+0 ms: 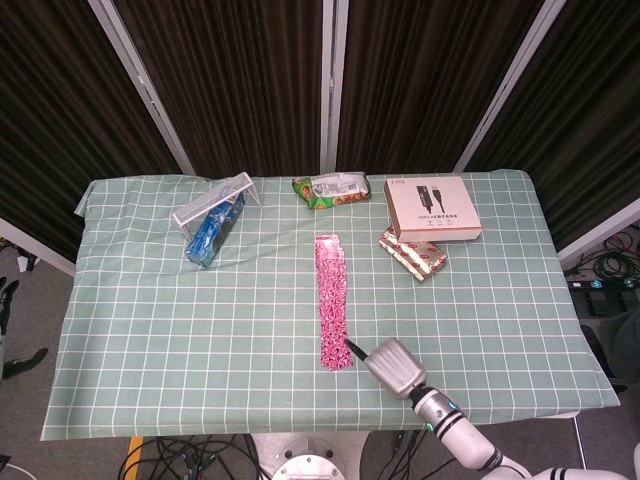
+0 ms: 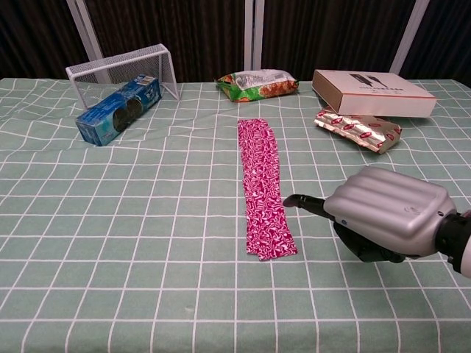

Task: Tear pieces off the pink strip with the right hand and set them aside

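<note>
The pink patterned strip lies flat and lengthwise in the middle of the green checked tablecloth; in the chest view the pink strip runs from mid-table toward me. My right hand hovers low just right of the strip's near end and holds nothing. Seen from the chest, my right hand shows its silver back, with the index finger stretched out to the strip's right edge. Whether the index finger touches the strip is unclear. Only a sliver of my left hand shows, off the table's left side.
A white box and a red-silver packet lie at the back right. A green snack bag sits beyond the strip's far end. At the back left, a blue box lies under a white wire rack.
</note>
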Robot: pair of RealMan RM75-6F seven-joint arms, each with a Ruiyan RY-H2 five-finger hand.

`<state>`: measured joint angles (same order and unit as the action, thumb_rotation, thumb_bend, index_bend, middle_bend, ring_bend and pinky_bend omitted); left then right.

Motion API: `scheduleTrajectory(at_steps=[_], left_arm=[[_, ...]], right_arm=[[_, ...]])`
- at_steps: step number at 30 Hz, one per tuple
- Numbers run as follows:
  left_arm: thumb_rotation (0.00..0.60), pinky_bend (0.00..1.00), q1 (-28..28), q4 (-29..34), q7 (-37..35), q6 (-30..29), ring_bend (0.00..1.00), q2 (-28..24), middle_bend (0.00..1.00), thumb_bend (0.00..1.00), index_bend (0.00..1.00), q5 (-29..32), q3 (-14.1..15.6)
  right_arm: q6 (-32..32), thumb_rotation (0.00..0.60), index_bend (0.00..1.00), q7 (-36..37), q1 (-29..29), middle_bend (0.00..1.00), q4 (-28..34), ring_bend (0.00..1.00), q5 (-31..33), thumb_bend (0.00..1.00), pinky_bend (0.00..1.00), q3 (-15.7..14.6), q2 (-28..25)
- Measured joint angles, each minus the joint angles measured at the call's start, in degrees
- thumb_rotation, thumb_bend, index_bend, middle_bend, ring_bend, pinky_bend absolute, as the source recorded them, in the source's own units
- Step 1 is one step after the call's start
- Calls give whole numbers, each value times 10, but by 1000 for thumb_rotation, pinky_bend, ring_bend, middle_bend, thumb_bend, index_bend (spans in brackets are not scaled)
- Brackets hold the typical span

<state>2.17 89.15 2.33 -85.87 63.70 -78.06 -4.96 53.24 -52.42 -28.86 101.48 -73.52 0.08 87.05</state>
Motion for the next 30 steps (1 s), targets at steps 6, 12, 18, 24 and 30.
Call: scheduleTrajectory(at_steps=[6,12,18,24,30], left_arm=[[600,29,5,-2,4,9,0,2,0,124,24,8,-4],[600,29,6,-3,4,14,0,1,0,123,24,12,-5],[600,28,5,-4,-1,15,0,0,0,123,24,13,-5],[600,27,5,-5,-4,18,0,0,0,124,24,14,-5],[600,28,4,-8,-7,20,0,1,0,123,24,18,-4]], right_arm=[[-14,600,64,2,-24,831,-22,788,37,1000,722,7,27],[-21,600,63,5,-44,831,-42,788,60,1000,722,8,51],[-15,600,61,3,-54,831,-48,788,71,1000,722,-1,62],[-8,600,61,-5,-61,831,-50,787,87,1000,722,-10,65],[0,600,62,-12,-65,831,-54,787,104,1000,722,-22,66]])
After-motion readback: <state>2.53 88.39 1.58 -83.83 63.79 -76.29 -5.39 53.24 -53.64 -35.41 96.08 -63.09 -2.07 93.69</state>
